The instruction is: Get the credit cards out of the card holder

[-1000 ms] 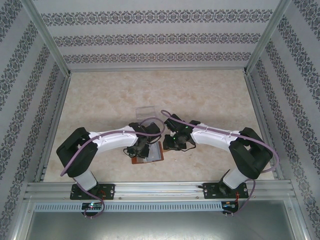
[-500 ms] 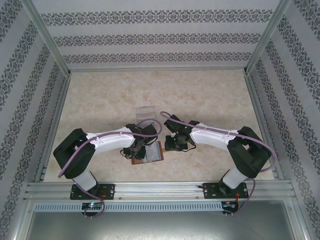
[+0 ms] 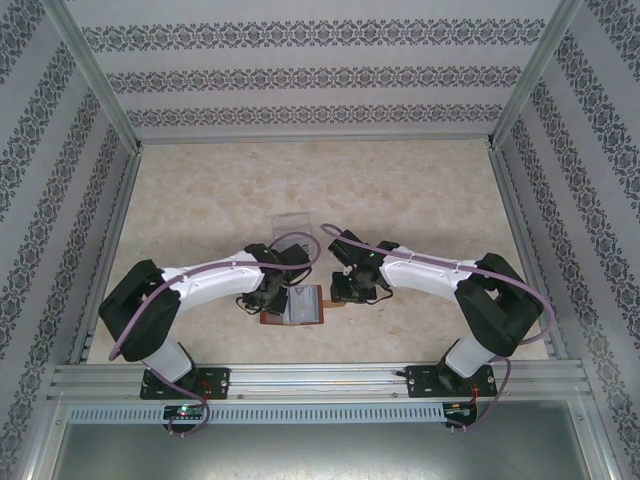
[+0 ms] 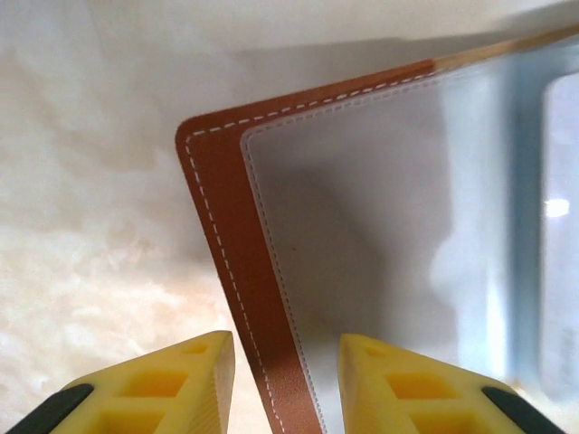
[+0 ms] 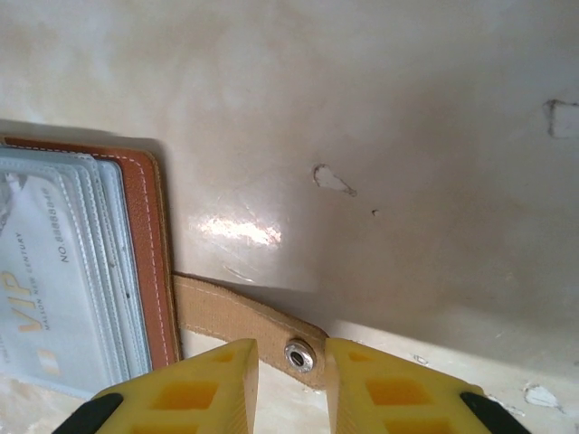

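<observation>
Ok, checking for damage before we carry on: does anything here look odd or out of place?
Only the tabletop: small chipped patches in its surface, one just beyond the strap tab of the card holder, more toward the right wrist view's right edge. The holder lies open, a VIP card in its sleeve.

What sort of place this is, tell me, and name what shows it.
Probably a robot test cell: aluminium frame rails, wallpaper-patterned panel walls boxing in a marble-look table, left arm and right arm bolted at its edge.
</observation>
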